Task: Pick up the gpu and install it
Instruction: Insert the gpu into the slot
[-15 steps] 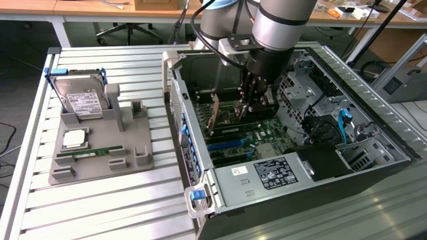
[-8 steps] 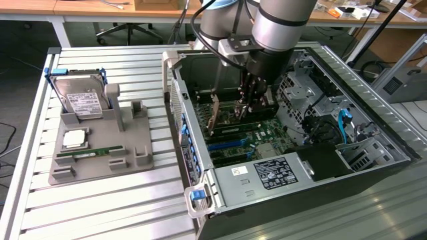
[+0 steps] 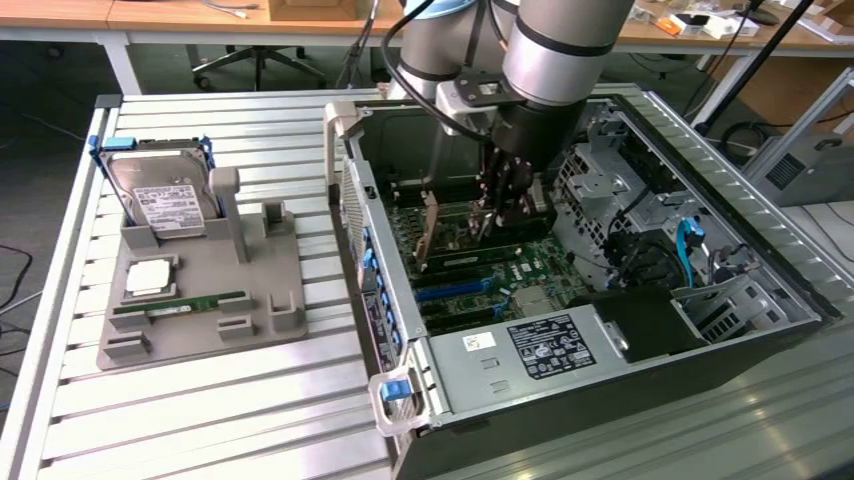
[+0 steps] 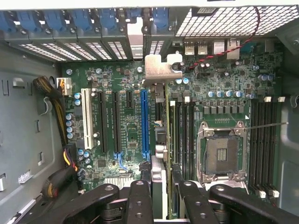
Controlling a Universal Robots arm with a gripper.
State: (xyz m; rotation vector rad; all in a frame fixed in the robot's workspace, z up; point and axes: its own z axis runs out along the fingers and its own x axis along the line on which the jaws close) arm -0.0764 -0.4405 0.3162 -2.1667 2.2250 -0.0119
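My gripper (image 3: 511, 215) hangs inside the open computer case (image 3: 400, 300), low over the motherboard (image 3: 534, 275). It is shut on the gpu (image 3: 497, 238), which stands on edge between its black fingers (image 4: 140, 200). In the wrist view the gpu (image 4: 159, 179) is seen edge-on, its silver bracket (image 4: 161, 70) reaching toward the case's rear slot covers. The card runs alongside the long blue slot (image 4: 144, 121), between that slot and the memory slots. I cannot tell whether its lower edge touches a slot.
A grey fixture (image 3: 267, 300) at the exterior view's left holds a hard drive (image 3: 160, 205), a processor chip (image 3: 150, 278) and a memory stick (image 3: 180, 303). Inside the case are a white slot (image 4: 86, 116), an empty processor socket (image 4: 222, 149), cable bundles (image 4: 56, 107) and the power supply (image 3: 541, 345).
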